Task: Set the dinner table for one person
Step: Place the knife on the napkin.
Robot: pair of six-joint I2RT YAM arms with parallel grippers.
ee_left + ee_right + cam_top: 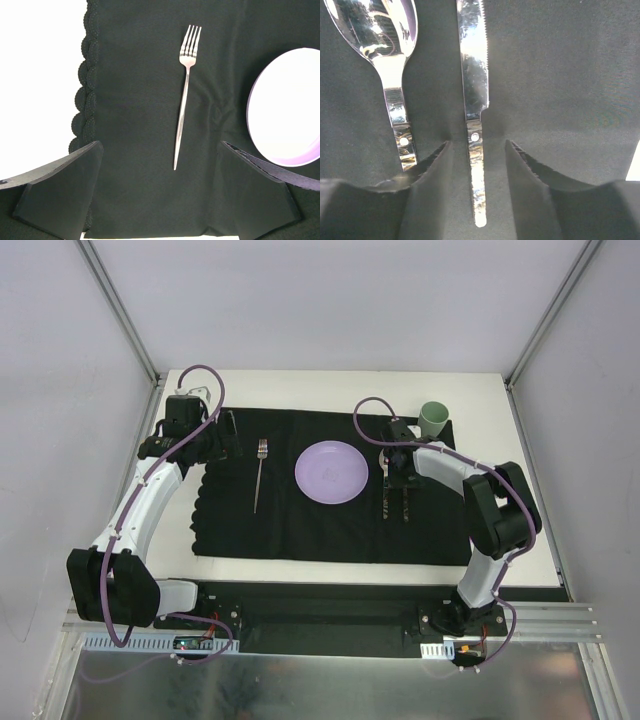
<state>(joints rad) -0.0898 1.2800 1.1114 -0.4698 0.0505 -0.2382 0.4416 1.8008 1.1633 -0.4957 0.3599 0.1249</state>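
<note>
The white dinner table (330, 388) carries a black cloth mat (300, 532). On the mat lie a purple plate (331, 472), a fork (258, 478) to its left, and a knife (474, 90) and spoon (392, 75) side by side to its right. My right gripper (397, 480) is low over that pair and open. Its fingers (435, 165) straddle the knife handle with a gap on each side, and the knife rests flat on the mat. My left gripper (231, 432) is wide open and holds nothing. The left wrist view looks down on the fork (183, 95) and the plate rim (255, 115).
A pale green cup (433, 418) stands upright at the mat's far right corner, just behind the right arm's wrist. Grey frame rails and pale walls close in the table on the left, right and far sides. The mat's left edge (82, 95) is scalloped.
</note>
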